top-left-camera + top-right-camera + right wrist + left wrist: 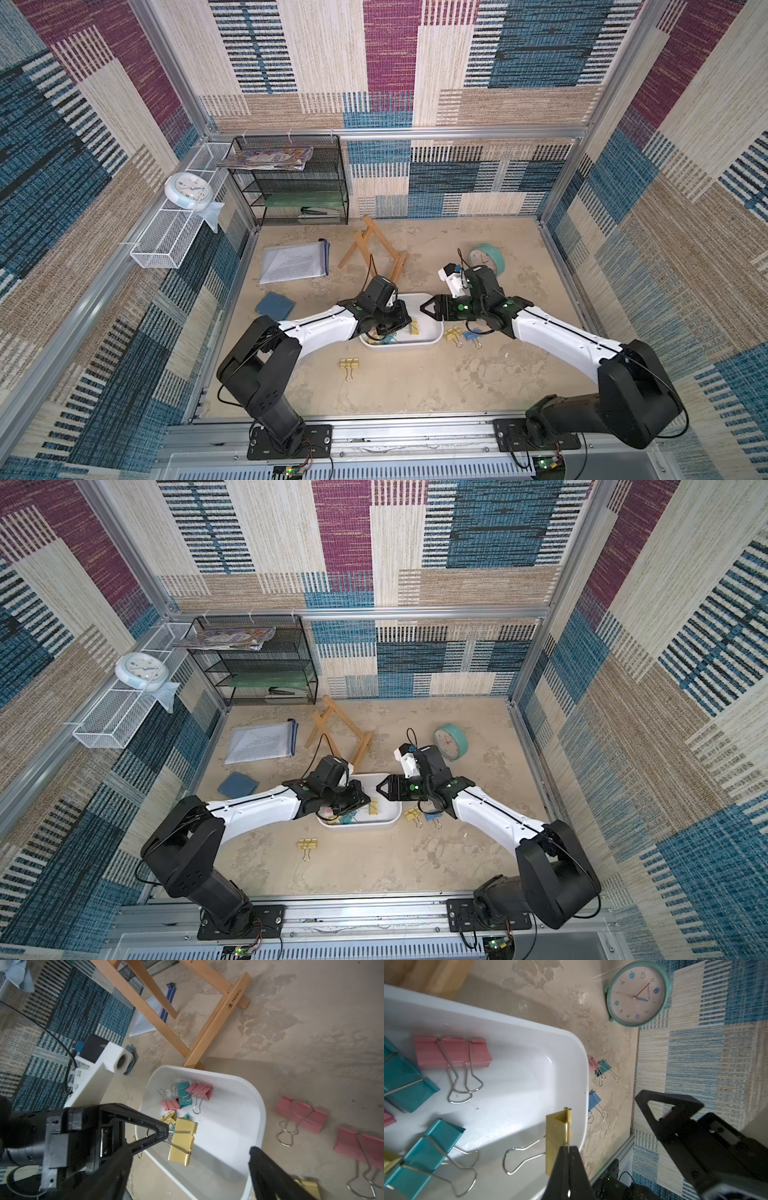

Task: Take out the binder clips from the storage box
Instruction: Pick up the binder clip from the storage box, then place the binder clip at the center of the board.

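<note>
The left gripper [568, 1152] is closed on one wire handle of a yellow clip [557, 1140], held within the white box [529, 1084]. The right gripper [427, 310] stands open at the box's end. Other clips [452, 1053] lie inside, and loose clips [349, 363] lie on the table [415, 386]. The clips are judged light and rigid. The thin wire may pivot or slip, so the painted body is judged the surer hold.

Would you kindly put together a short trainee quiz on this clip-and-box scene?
1. True or false: the right hand holds a clip.
2. Which clip does the left hand pinch by its wire? A pink, B yellow, C teal.
3. Name the wooden thing behind the box.
Key: 1 false; 2 B; 3 the easel.
</note>
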Controlling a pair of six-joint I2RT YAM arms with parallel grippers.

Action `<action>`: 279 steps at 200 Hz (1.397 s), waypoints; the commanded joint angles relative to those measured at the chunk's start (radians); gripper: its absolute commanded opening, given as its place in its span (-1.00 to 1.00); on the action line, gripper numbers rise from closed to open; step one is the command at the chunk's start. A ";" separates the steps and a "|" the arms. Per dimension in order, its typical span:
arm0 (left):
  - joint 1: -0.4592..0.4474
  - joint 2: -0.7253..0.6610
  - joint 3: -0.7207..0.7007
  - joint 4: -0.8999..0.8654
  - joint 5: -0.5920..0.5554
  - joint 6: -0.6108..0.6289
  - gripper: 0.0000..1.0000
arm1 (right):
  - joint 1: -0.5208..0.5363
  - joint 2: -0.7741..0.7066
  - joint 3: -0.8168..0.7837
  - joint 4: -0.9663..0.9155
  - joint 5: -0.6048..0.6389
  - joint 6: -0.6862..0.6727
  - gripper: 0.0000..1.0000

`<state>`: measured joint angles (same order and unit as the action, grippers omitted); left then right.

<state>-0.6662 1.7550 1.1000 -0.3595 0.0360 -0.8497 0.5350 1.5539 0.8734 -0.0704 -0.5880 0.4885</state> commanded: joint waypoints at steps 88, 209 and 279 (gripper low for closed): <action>0.005 -0.037 -0.036 0.103 0.173 -0.019 -1.00 | 0.001 -0.014 0.017 -0.024 0.022 -0.008 0.22; -0.002 -0.174 -0.202 0.400 0.314 -0.169 -1.00 | 0.002 -0.258 -0.093 0.025 0.264 0.048 0.40; -0.070 -0.442 -0.339 0.390 0.100 -0.315 -1.00 | -0.003 -0.497 -0.244 0.182 0.354 0.308 0.99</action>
<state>-0.7006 1.3949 0.8093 0.0284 0.2676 -1.0687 0.5350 1.1152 0.6754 0.0147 -0.2878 0.6441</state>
